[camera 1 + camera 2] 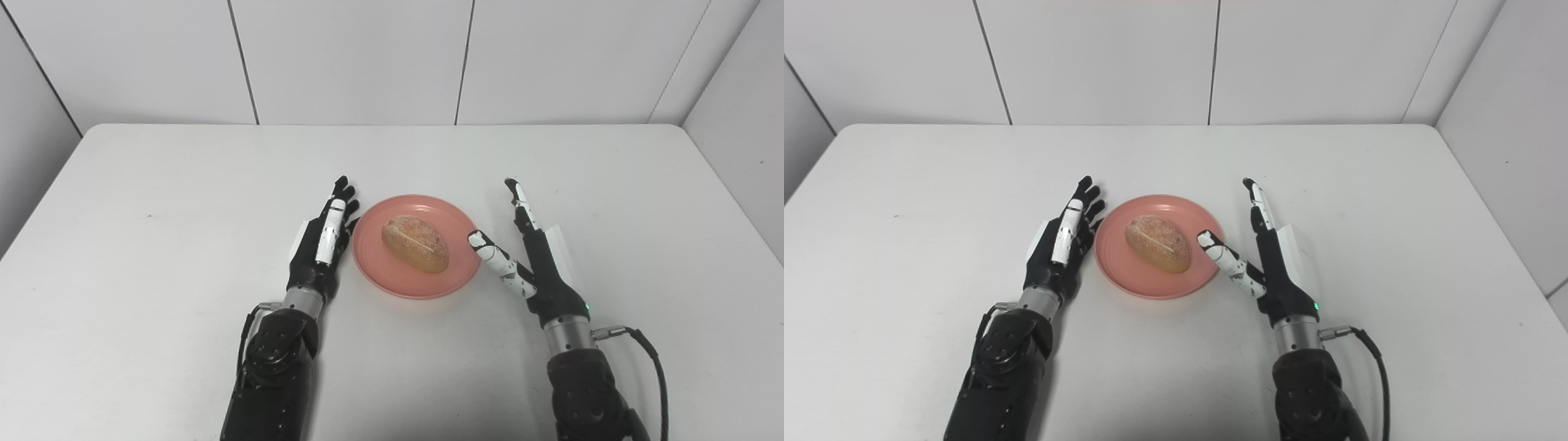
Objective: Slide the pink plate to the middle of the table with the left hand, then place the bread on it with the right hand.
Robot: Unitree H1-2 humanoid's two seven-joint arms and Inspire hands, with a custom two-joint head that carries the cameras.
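Sitting on the pink plate mid-surface, the bread lies diagonally between your hands; left robot hand flat and released just beside the rim, right robot hand released, thumb at the rim.

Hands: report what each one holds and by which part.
Nothing is held. The left hand and right hand are both open beside the plate; the bread lies on it, ungripped.
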